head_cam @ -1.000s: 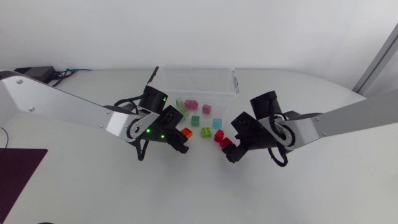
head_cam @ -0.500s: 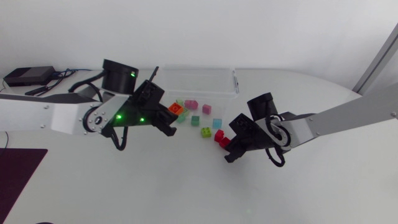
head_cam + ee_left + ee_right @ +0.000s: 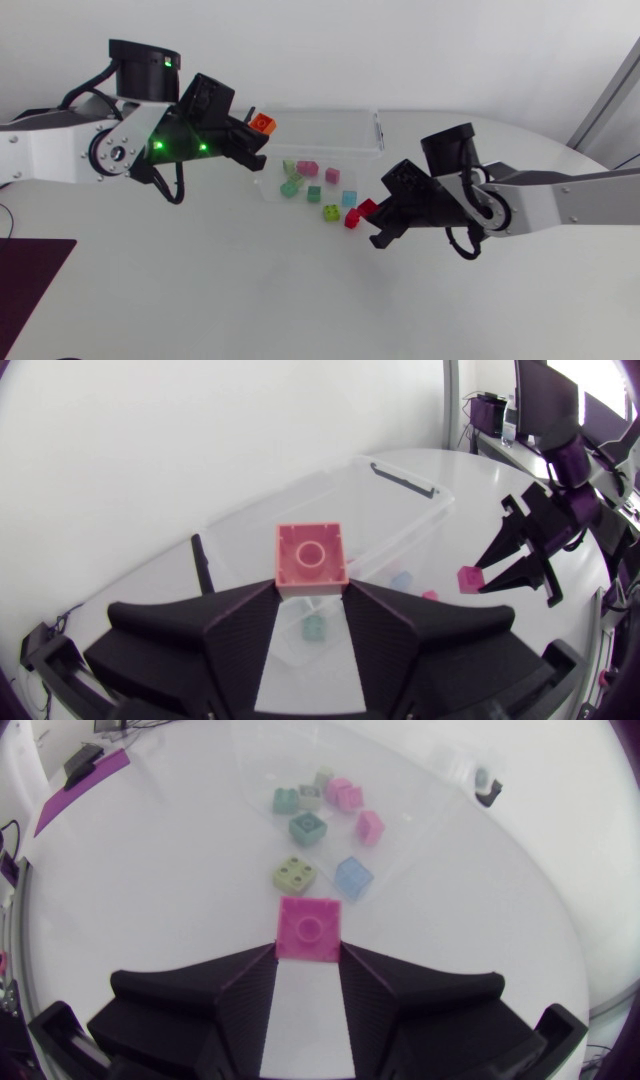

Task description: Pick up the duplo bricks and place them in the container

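1. Left gripper (image 3: 257, 134) — clenched on an orange duplo brick (image 3: 263, 124), held over the left end of the clear container (image 3: 378, 134).
2. Right gripper (image 3: 374, 217) — grasping a red brick (image 3: 366, 208), just right of the loose bricks (image 3: 330, 212) on the table.

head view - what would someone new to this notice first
Both arms hold a brick at once: the left gripper is shut on an orange brick raised by the clear container's left end, and the right gripper is shut on a red brick beside the pile. Between them, loose pastel bricks lie scattered in the clear container.
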Controlling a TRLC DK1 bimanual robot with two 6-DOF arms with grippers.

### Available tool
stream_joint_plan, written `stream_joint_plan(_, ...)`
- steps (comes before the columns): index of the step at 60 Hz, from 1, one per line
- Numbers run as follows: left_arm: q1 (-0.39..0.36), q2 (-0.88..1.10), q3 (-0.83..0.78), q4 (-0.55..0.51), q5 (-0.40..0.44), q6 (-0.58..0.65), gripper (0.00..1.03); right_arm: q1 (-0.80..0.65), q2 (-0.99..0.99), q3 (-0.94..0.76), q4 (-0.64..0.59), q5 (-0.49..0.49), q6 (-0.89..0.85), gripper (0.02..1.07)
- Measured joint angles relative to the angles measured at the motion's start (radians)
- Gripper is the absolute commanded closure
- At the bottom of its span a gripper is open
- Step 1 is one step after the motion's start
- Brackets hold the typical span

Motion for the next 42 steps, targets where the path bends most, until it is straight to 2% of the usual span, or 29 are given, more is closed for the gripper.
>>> stream_joint_plan(14,0.021,0.111,0.115,0.008,0.0,-0.007,0.58,0.003,-0.147,0.004,-0.099,0.002,0.0,0.94)
stream_joint_plan(27,0.037,0.248,0.201,0.01,-0.012,-0.007,0.57,0.02,-0.179,0.055,-0.15,0.01,0.001,0.94)
stream_joint_plan(32,0.051,0.295,0.23,0.016,-0.016,-0.007,0.43,0.026,-0.178,0.078,-0.158,0.017,0.001,0.94)
stream_joint_plan(39,0.068,0.328,0.253,0.021,-0.019,-0.007,0.42,0.033,-0.179,0.115,-0.179,0.023,0.001,0.94)
stream_joint_plan(42,0.072,0.328,0.253,0.023,-0.019,-0.007,0.36,0.033,-0.178,0.131,-0.18,0.026,0.001,0.94)
